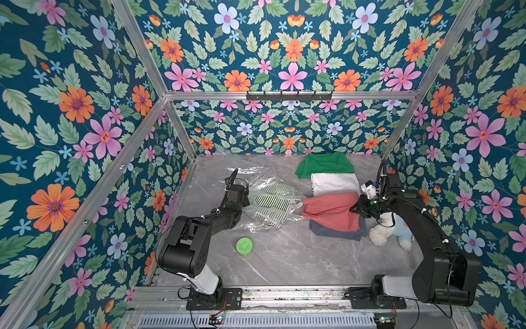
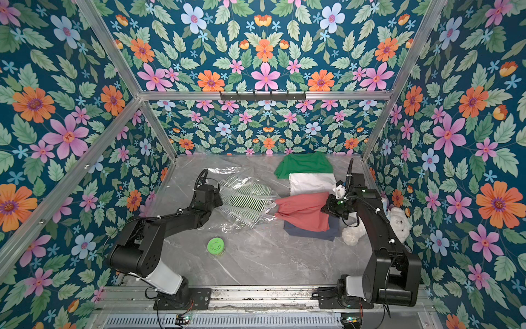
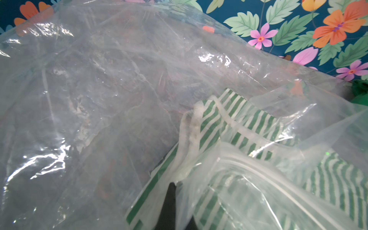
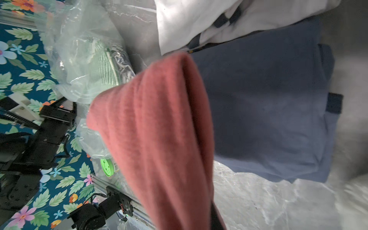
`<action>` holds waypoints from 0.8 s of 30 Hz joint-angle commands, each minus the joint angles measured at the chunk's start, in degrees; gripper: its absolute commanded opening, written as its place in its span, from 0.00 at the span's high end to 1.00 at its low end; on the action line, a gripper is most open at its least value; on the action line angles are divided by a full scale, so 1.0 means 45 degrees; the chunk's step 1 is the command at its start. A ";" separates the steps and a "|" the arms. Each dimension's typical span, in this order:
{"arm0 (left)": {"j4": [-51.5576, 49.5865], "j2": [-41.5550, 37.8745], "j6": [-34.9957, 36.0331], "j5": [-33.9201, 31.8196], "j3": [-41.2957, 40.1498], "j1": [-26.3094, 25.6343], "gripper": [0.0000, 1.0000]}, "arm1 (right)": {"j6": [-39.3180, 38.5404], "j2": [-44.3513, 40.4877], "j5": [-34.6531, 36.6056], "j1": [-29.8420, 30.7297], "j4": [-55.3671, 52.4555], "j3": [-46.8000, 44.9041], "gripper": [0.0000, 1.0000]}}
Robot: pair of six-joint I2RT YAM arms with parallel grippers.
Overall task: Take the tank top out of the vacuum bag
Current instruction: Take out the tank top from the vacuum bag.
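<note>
The left end effector (image 3: pixel 172 189) is pressed together on a fold of the vacuum bag (image 3: pixel 99 89) close to its zip strip. I cannot tell whether the white trim of the garment inside is caught too. The bag lies crumpled on the grey marble worktop (image 1: pixel 284 256). The green-and-white striped tank top (image 1: pixel 270 199) sits inside it, near the bag's mouth.

The right end effector (image 1: pixel 358 209) is clamped on a salmon-pink garment (image 1: pixel 333 212) and holds 1 edge up. The cloth's other end reaches the bag's mouth.

3 folded garments lie to the right of the bag:
- a blue garment (image 1: pixel 336 232) under the salmon cloth
- a white garment (image 1: pixel 334 183) behind it
- a green garment (image 1: pixel 324 165) farthest back

A white plush toy (image 1: pixel 381 232) lies well apart from the bag, past the blue garment. A green-lidded jar (image 1: pixel 244 246) stands near the bag, on its side toward the arm bases.
</note>
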 commanded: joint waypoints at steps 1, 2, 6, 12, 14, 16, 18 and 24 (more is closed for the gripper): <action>-0.0041 -0.0128 0.0186 -0.0850 -0.0148 0.0345 1.00 | -0.0279 0.0227 0.0925 -0.0039 -0.0200 0.0085 1.00; -0.0022 -0.0150 0.0141 -0.0758 -0.0179 0.0420 1.00 | -0.0299 0.0323 0.0971 -0.0048 -0.0196 0.0089 1.00; 0.0119 -0.0133 -0.0133 -0.0376 -0.0315 0.0786 1.00 | -0.0367 0.0639 0.1392 -0.0068 -0.0139 0.0082 1.00; 0.0252 -0.0036 -0.0305 -0.0086 -0.0355 0.0999 1.00 | -0.0505 0.1445 0.1939 -0.0087 0.0028 0.0381 1.00; 0.0271 -0.0035 -0.0325 -0.0068 -0.0372 0.1041 1.00 | -0.0535 0.1749 0.2260 -0.0079 0.0032 0.0535 1.00; 0.0291 -0.0067 -0.0335 -0.0028 -0.0414 0.1057 1.00 | -0.0605 0.2042 0.2509 -0.0087 0.0014 0.0722 1.00; 0.0311 -0.0075 -0.0350 -0.0008 -0.0433 0.1072 1.00 | -0.0647 0.2279 0.2687 -0.0087 -0.0006 0.0898 1.00; 0.0441 -0.0142 -0.0393 0.0166 -0.0520 0.1077 1.00 | -0.0658 0.2885 0.3307 -0.0078 0.0073 0.1224 1.00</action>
